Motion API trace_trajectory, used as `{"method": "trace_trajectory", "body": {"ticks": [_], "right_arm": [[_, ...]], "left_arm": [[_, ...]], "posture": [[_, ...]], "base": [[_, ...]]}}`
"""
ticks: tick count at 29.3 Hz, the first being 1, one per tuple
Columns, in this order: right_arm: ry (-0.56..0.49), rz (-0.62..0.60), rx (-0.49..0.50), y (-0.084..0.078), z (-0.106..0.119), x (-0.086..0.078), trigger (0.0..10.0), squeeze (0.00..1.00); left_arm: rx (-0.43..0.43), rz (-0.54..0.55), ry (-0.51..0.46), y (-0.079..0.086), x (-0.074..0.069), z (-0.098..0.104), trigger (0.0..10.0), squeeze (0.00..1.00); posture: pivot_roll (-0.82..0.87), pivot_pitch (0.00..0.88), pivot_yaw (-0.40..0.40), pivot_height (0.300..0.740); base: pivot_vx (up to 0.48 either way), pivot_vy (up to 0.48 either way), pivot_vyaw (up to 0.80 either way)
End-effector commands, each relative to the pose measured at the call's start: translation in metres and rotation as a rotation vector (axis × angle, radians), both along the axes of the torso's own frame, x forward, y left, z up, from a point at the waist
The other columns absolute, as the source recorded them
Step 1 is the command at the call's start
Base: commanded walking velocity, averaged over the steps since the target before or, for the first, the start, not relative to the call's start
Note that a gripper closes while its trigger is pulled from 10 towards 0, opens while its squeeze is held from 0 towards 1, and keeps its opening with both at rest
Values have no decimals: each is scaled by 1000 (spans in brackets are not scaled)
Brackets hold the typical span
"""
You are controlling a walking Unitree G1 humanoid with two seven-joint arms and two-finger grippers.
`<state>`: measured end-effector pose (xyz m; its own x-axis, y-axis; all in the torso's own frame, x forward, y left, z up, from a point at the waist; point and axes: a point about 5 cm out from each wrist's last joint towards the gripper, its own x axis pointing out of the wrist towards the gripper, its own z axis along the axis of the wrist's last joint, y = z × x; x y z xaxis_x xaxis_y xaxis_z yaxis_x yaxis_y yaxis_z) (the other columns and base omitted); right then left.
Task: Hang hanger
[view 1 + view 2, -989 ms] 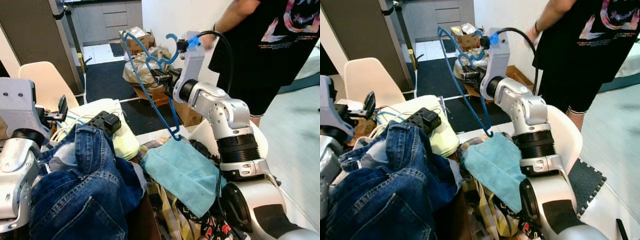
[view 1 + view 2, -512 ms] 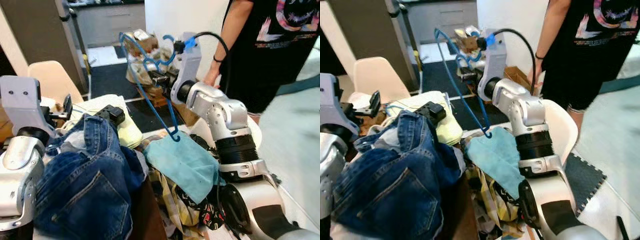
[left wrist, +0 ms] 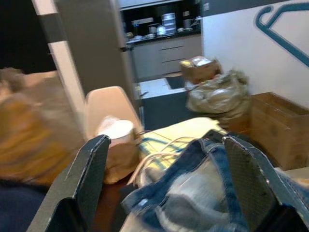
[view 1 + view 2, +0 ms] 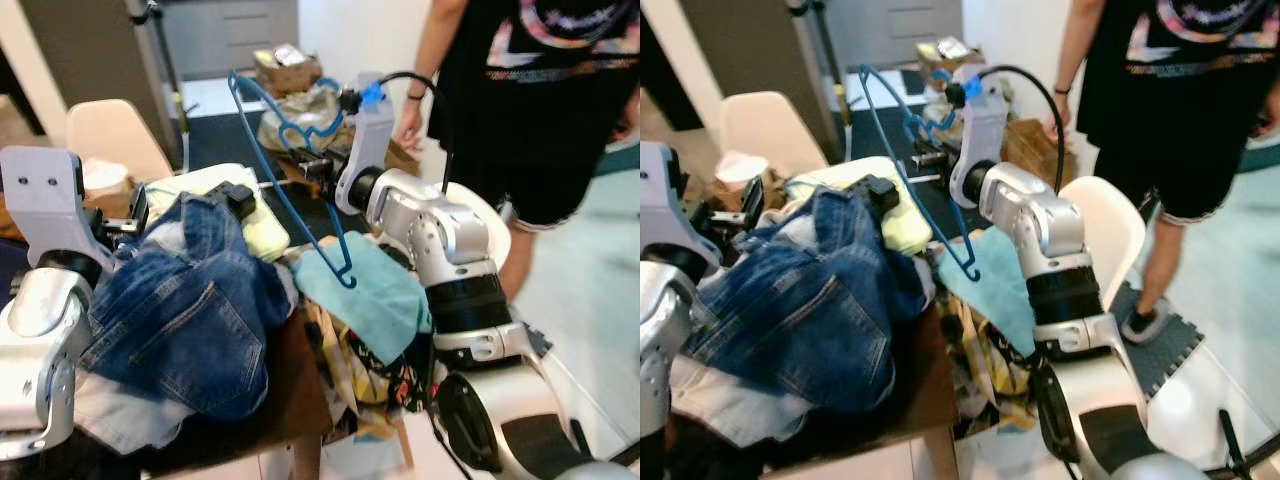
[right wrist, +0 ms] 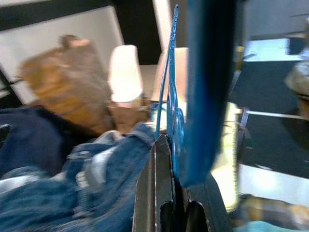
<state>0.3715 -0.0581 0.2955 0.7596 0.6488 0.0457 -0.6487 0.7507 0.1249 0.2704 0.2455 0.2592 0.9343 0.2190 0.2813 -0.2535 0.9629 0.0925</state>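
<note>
In our right wrist view the right gripper has its fingers pinched on the blue hanger, which our head views show raised above the pile of jeans, its lower end over the teal cloth. Our left wrist view shows the left gripper with fingers spread, hovering over the jeans. Against a second ago, our view has pulled back; the person stands beyond the hanger.
</note>
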Motion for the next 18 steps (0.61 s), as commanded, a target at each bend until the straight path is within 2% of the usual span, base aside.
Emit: {"method": "trace_trajectory", "body": {"ticks": [1,2,12,18], "right_arm": [[-11,6,-7,1,3,-1,10000,0],[-11,6,-8,1,3,-2,10000,0],[-13,0,-9,0,3,-2,10000,0],[-16,-1,-8,0,3,-2,10000,0]], "left_arm": [[4,31,5,5,-1,-1,10000,0],[6,37,8,6,-1,-2,10000,0],[-2,72,-12,15,-4,3,10000,0],[13,106,-35,27,-6,11,10000,0]], "posture": [[5,12,30,740],[5,12,30,740],[6,13,28,740],[6,14,28,740]], "base": [[0,0,0],[0,0,0],[0,469,0],[0,462,0]]}}
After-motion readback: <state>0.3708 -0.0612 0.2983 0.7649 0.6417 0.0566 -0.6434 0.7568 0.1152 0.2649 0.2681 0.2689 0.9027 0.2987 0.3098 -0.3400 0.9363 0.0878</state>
